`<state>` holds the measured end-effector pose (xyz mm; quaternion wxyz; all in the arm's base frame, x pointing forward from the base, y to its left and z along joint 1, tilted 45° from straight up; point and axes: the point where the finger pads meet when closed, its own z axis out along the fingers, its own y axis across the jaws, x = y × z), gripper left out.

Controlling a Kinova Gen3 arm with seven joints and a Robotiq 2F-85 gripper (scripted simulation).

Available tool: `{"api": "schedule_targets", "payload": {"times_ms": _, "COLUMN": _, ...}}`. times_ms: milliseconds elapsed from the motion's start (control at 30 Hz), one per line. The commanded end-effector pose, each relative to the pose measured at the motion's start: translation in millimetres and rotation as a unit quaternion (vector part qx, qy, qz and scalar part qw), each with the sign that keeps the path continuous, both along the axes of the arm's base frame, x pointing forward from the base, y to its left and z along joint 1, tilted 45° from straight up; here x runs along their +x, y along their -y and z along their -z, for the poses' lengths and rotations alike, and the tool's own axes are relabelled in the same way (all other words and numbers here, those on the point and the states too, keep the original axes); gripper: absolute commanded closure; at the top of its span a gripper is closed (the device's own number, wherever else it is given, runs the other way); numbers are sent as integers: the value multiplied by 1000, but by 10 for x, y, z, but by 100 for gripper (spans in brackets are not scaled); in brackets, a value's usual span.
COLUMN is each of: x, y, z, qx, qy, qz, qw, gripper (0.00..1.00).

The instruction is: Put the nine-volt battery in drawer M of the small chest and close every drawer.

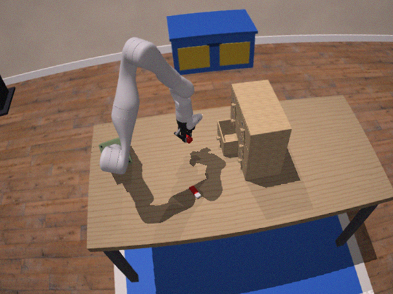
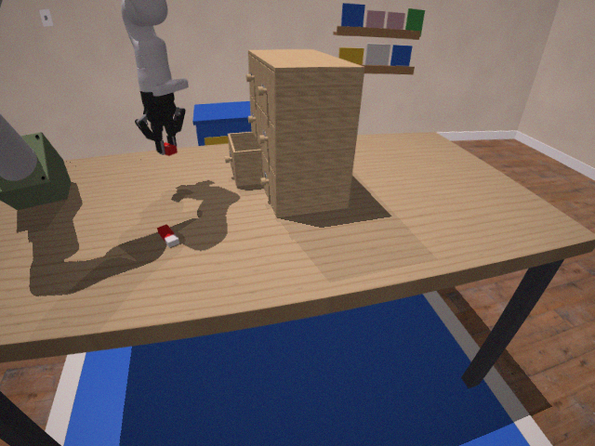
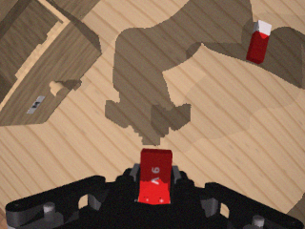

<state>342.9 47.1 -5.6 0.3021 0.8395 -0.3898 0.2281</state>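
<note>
Gripper [image 1: 185, 137] [image 2: 165, 148] [image 3: 155, 175]: one, partly closed on the red nine-volt battery [image 1: 189, 139] [image 2: 169, 149] [image 3: 155, 176], above the table [image 1: 320, 170] [image 2: 432, 191] [image 3: 200, 138]. Right: wooden chest [image 1: 267, 146] [image 2: 312, 138], one low drawer [image 1: 230, 147] [image 2: 248, 167] [image 3: 62, 72] pulled out, far side. Nearer, on the tabletop: red-and-white block [image 1: 195, 191] [image 2: 167, 235] [image 3: 258, 42].

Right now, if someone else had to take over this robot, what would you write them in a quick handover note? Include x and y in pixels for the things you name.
Gripper [image 1: 183, 135] [image 2: 166, 148] [image 3: 155, 175]: jaws shut on the red nine-volt battery [image 1: 189, 139] [image 2: 169, 149] [image 3: 155, 174], held above the table.
Small wooden chest [image 1: 263, 118] [image 2: 314, 138]: upright, one drawer [image 1: 230, 147] [image 2: 248, 167] [image 3: 52, 72] pulled out; its label is too small to read surely.
Red-and-white block [image 1: 195, 192] [image 2: 167, 235] [image 3: 258, 42]: on the table, leave it there.
Done: battery gripped, a drawer open.
Left: confirm the drawer is M, drop the battery in, push the drawer in gently, move the arm away.
</note>
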Motion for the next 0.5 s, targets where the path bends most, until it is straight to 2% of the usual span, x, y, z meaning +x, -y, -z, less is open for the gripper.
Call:
{"api": "schedule_targets", "payload": {"times_ms": 0, "x": 10, "y": -4, "z": -3, "qx": 2, "qy": 11, "qz": 9, "qw": 1000, "gripper": 77}}
{"api": "schedule_targets", "payload": {"times_ms": 400, "x": 52, "y": 3, "z": -19, "qx": 17, "qy": 80, "qz": 81, "qw": 993, "gripper": 77}}
{"api": "schedule_targets", "payload": {"times_ms": 467, "x": 52, "y": 3, "z": -19, "qx": 17, "qy": 80, "qz": 81, "qw": 993, "gripper": 77}}
